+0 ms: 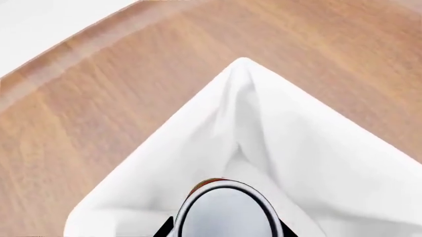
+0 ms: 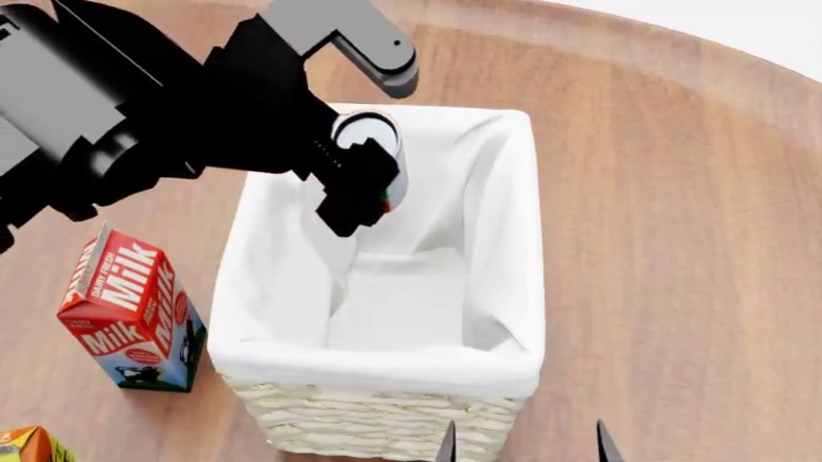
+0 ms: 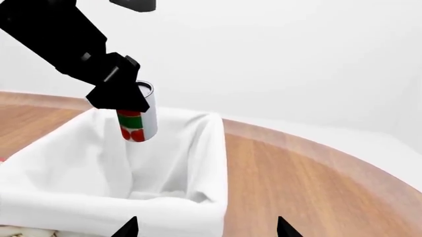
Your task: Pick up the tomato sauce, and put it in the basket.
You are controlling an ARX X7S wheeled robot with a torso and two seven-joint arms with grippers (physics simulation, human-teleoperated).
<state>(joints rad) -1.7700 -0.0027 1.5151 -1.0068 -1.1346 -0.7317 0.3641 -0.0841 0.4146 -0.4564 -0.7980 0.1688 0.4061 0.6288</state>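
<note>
You are looking down on a round wooden desk (image 2: 668, 241) with a paler rim curving along its far edge. Sitting directly on it is the basket (image 2: 385, 419), cream wicker with white cloth folded over its rim. Just beside the basket, on your left, a red milk carton (image 2: 129, 313) is standing upright. An orange carton (image 2: 26, 448) is peeking in at the near left corner.

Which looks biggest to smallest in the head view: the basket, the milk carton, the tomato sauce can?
1. Basket, clearly largest.
2. Milk carton.
3. Tomato sauce can, though the left gripper holds it raised nearer the camera and partly hides it.
</note>
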